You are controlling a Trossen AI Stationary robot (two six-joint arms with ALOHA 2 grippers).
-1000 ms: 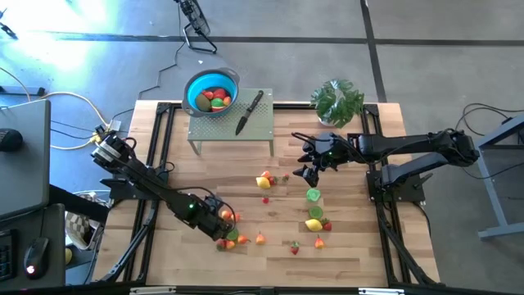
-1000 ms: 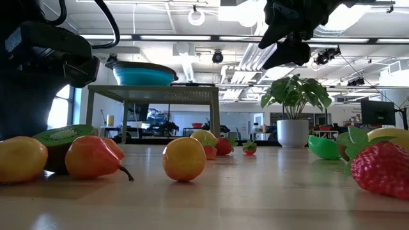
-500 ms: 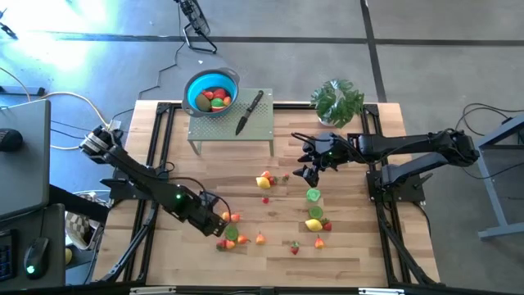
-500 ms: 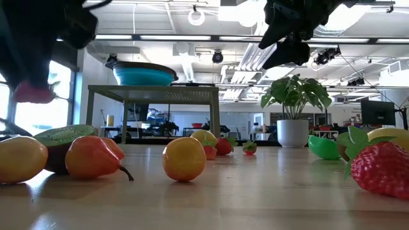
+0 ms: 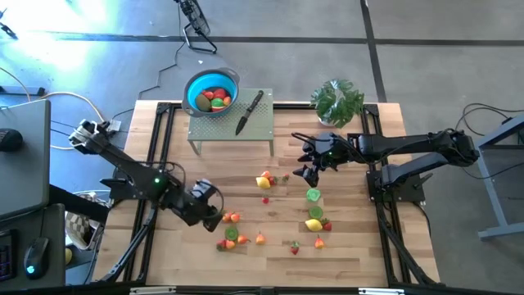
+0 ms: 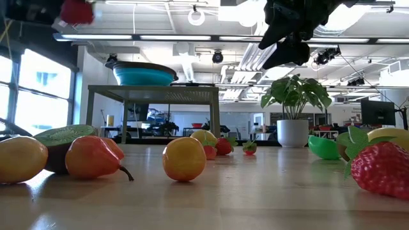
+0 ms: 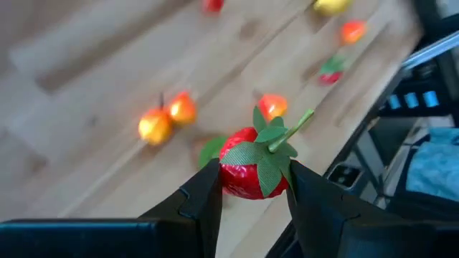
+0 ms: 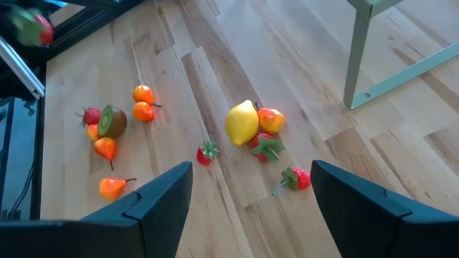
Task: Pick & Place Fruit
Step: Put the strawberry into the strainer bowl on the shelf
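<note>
Nearest the low camera, at the frame's left edge, lay a yellow fruit [image 6: 21, 159], a kiwi half [image 6: 62, 137] and an orange pear [image 6: 94, 157] touching in a cluster; a strawberry [image 6: 382, 168] sat at the right edge, with bare wooden table [image 6: 211, 204] between them. A yellow-orange round fruit [image 6: 184, 159] stood alone at centre. In the high view these pieces were scattered across the lower middle of the frame, leaving the table's left and far right strips open. The left gripper [image 5: 206, 199], lower left of centre in the high view and raised off the table, was clamped on a red strawberry [image 7: 251, 163], its fingers [image 7: 206, 197] pressed against both sides; the same berry showed in the low view's upper left corner. The right gripper [image 5: 309, 161] hung right of centre, above the table, its fingers [image 8: 159, 197] spread apart with nothing between them. Farther back stood a small green stand [image 5: 231, 125] carrying a black-handled knife [image 5: 249, 112] and the blue bowl [image 5: 211, 90], which overhung the stand's rear left edge and held several fruit. A potted plant [image 5: 336, 101] sat at the back edge, right of the stand.
</note>
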